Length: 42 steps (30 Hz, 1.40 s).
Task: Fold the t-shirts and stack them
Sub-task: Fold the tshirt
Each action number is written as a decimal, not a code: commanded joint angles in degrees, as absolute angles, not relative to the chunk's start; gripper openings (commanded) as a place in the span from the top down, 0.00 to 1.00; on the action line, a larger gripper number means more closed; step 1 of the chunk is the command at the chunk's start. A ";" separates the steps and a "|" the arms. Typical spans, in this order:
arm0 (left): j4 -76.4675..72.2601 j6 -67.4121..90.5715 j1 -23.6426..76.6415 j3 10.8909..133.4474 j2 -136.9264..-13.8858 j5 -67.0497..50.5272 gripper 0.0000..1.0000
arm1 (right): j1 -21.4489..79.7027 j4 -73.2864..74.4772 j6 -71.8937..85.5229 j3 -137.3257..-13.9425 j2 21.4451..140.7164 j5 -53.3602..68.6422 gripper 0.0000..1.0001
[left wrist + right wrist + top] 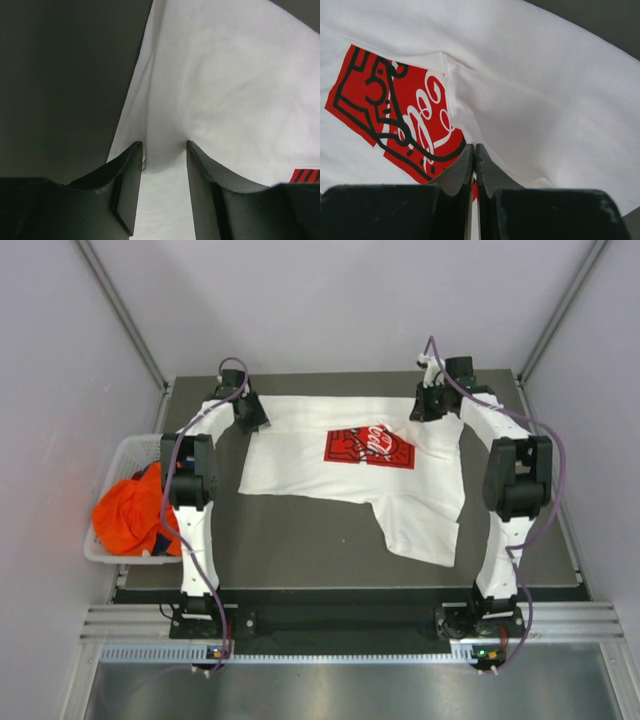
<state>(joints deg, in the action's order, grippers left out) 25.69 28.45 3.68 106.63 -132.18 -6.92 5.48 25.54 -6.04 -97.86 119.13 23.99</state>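
In the top view the left arm (190, 480) hides the orange tee's (125, 515) 3 o'clock side. The left wrist (248, 412) and right wrist (432, 400) cover their own fingers. The left wrist view cuts the red print (305, 176) off at 4 o'clock. Whether the right fingers (459, 169) pinch the white tee (545, 110) is unclear.

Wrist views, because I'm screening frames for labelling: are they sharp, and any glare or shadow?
Left wrist: the white t-shirt is bright, its weave nearly washed out, with soft shadow inside the open left gripper; right wrist: the red print is crisp and evenly lit, while the shut right gripper is dark with little detail.
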 commanded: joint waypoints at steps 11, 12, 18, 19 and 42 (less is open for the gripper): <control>28.30 28.91 2.90 116.00 -135.96 -2.47 1.00 | 5.71 26.98 -9.84 -97.47 111.98 18.47 1.00; 28.91 29.18 2.73 117.76 -136.75 -2.11 1.00 | 5.80 27.42 -10.71 -97.38 111.80 18.02 1.00; 29.97 29.79 2.02 120.94 -138.51 -1.41 1.00 | 5.80 31.90 -13.27 -97.47 110.74 16.44 1.00; 30.06 29.79 1.93 121.02 -138.69 -1.49 1.00 | 5.80 32.51 -13.45 -97.12 110.22 16.35 1.00; 29.27 24.87 1.67 124.72 -141.59 -1.58 1.00 | 12.21 33.84 -9.93 -86.49 104.07 10.46 1.00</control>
